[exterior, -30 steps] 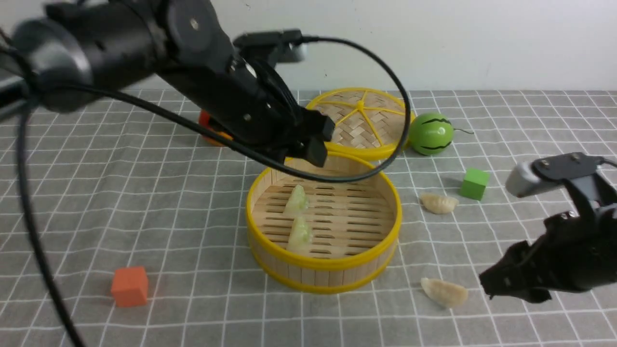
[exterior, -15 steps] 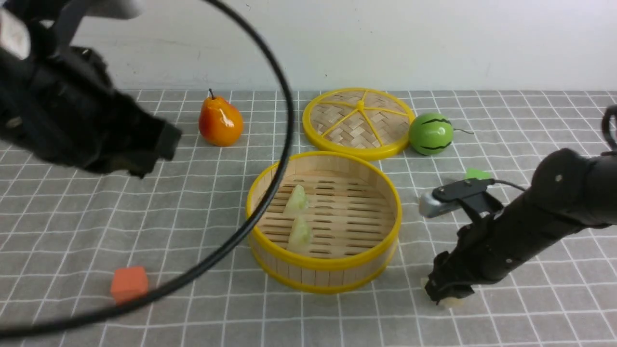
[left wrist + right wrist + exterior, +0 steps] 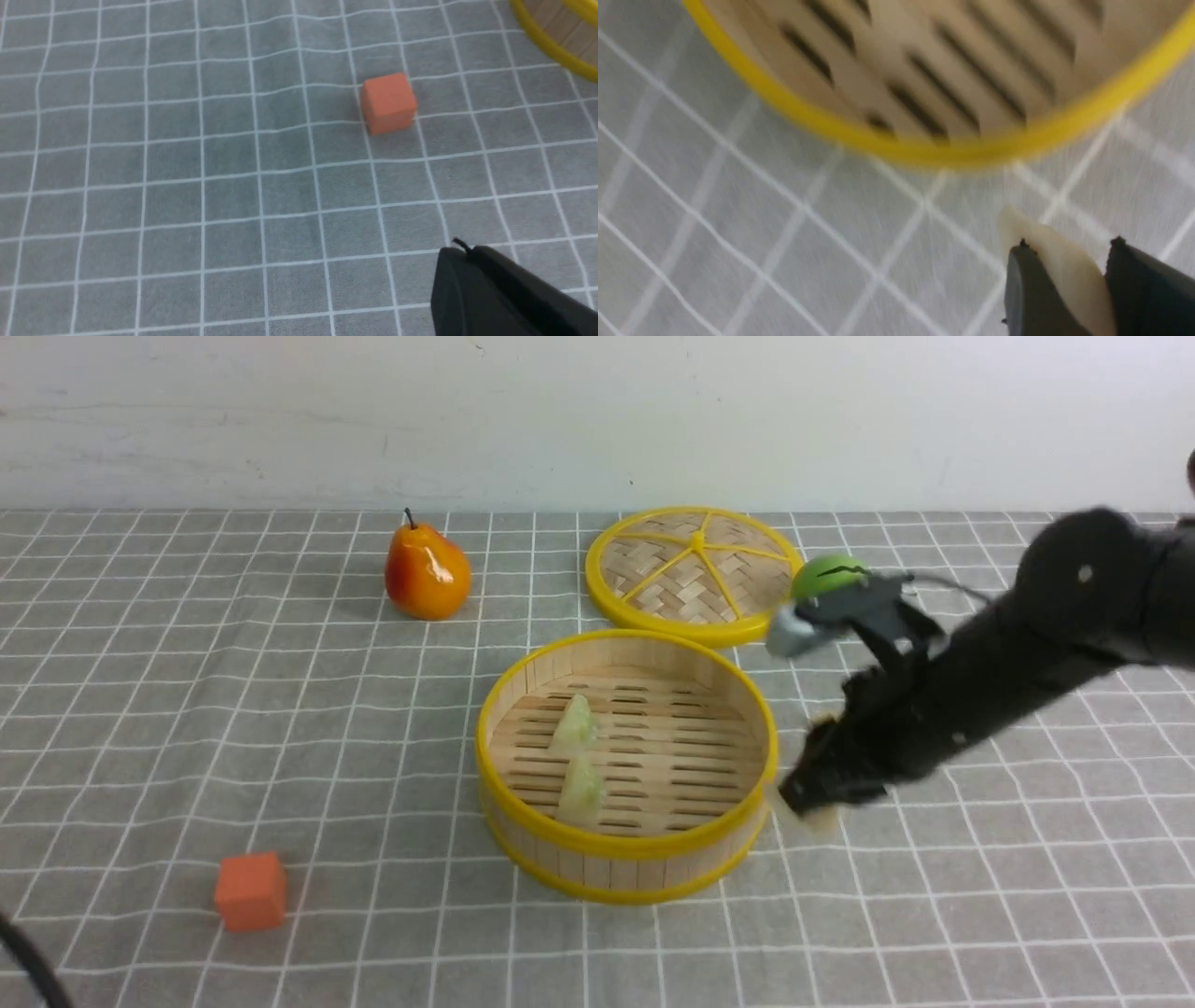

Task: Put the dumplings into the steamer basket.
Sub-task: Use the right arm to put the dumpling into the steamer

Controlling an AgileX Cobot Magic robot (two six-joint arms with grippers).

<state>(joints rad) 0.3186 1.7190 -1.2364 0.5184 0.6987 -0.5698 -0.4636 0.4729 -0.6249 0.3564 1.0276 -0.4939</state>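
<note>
The steamer basket (image 3: 620,872) stands mid-table with two pale green dumplings (image 3: 574,723) (image 3: 582,791) lying on its slatted floor. My right gripper (image 3: 808,805) hangs just outside the basket's right rim, shut on a cream-white dumpling (image 3: 823,820). The right wrist view shows that dumpling (image 3: 1064,275) pinched between the two fingers of the right gripper (image 3: 1068,245), with the basket's yellow rim (image 3: 952,151) close ahead. A tan sliver of another dumpling (image 3: 823,721) peeks out behind the right arm. My left gripper (image 3: 460,251) is shut and empty above the cloth, outside the front view.
The flat woven lid (image 3: 695,574) lies behind the basket, beside a toy watermelon (image 3: 825,575) partly covered by the right arm. A pear (image 3: 428,572) stands at the back left. An orange cube (image 3: 250,891) (image 3: 388,102) sits front left. A grey checked cloth covers the table.
The left arm has pulled away from above the basket, out of the front view, and its gripper shut. The right gripper closed on the front cream dumpling and lifted it toward the basket's right rim.
</note>
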